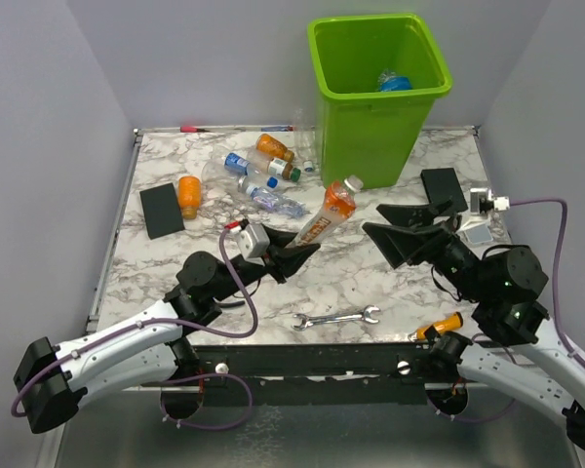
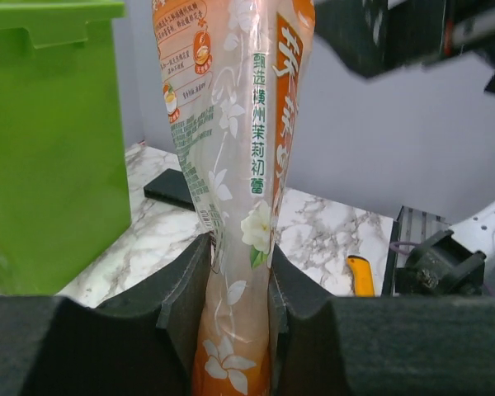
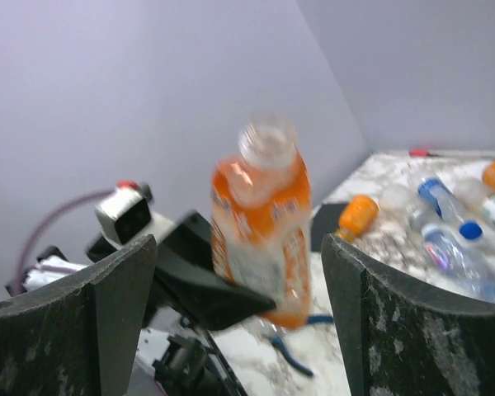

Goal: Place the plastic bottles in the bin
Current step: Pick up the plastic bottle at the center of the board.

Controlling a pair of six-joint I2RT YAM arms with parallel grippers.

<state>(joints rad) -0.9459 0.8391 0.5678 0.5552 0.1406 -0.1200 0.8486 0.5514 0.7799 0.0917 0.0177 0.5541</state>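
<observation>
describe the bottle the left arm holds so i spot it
Find the lime-green bin at the table's far edge. In front of it, the left hand grips a tilted orange-and-white bottle. Only this one is raised; its neighbours lie flat.

The table [image 1: 370,283] has a smooth, marble-patterned top. The bin [image 1: 370,127] is glossy green plastic. The held bottle [image 2: 231,165] wears a shiny printed film. The wrench [image 1: 336,318] is bright metal. The left tool [image 2: 235,289] has matt black pads [image 2: 181,305].
</observation>
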